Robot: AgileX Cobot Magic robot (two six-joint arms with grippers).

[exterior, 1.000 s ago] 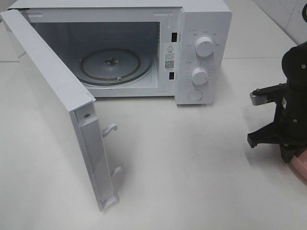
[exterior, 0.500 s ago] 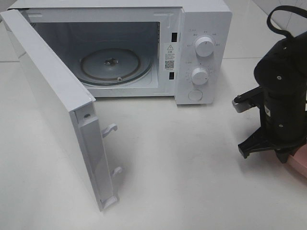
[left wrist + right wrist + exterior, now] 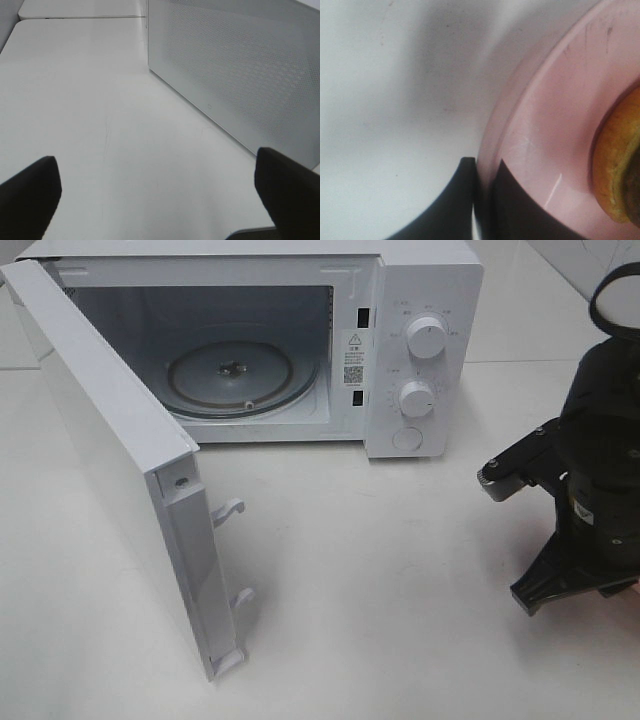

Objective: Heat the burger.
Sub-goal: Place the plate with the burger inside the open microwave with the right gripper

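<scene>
In the right wrist view, the burger (image 3: 620, 170) shows only as an edge of brown bun with green filling, lying on a pink plate (image 3: 555, 125). My right gripper (image 3: 482, 172) is shut on that plate's rim, one finger above it and one below. From the high camera I see only the black right arm (image 3: 590, 510) at the table's right edge, which hides the plate and burger. My left gripper (image 3: 160, 200) is open with nothing between its fingers and hovers over bare table. It is outside the high view.
The white microwave (image 3: 425, 300) stands at the back with its door (image 3: 110, 440) swung wide open to the left and a bare glass turntable (image 3: 240, 375) inside. A white dotted microwave panel (image 3: 240, 75) lies close ahead of the left gripper.
The right arm has moved in from the right edge and toward the table's front. The pink plate seen beneath it earlier is now hidden. The microwave has not changed.
</scene>
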